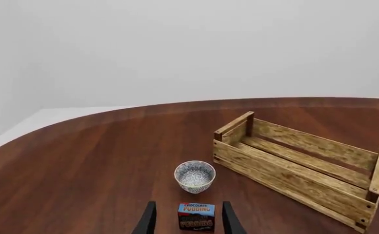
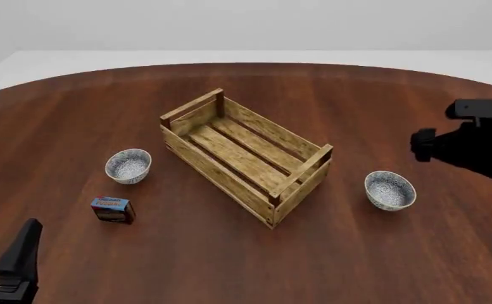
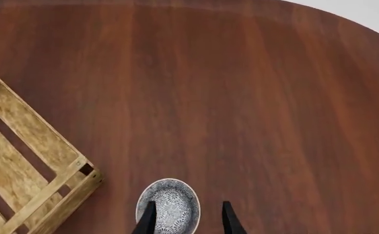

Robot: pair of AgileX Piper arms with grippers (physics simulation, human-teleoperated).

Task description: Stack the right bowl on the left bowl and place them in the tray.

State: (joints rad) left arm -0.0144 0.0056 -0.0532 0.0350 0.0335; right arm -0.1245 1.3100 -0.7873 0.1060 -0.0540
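Two speckled bowls lay apart on the dark wooden table (image 2: 330, 266), the crate between them.

We saw the right white grey-blue speckled bowl (image 2: 390, 190) upright beside the slatted light-brown wooden tray (image 2: 228, 183), its twin left bowl (image 2: 128, 165) opposite near a blue-topped pudding box (image 2: 112, 209); the right gripper (image 3: 188, 217) and left gripper (image 1: 188, 219) both had fingers spread, holding nothing.

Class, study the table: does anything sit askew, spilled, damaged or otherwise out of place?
Only the tray looks askew: it sits diagonally on the table. Both bowls, left and right, stand upright and empty, and the pudding box is intact. Nothing is spilled or damaged.
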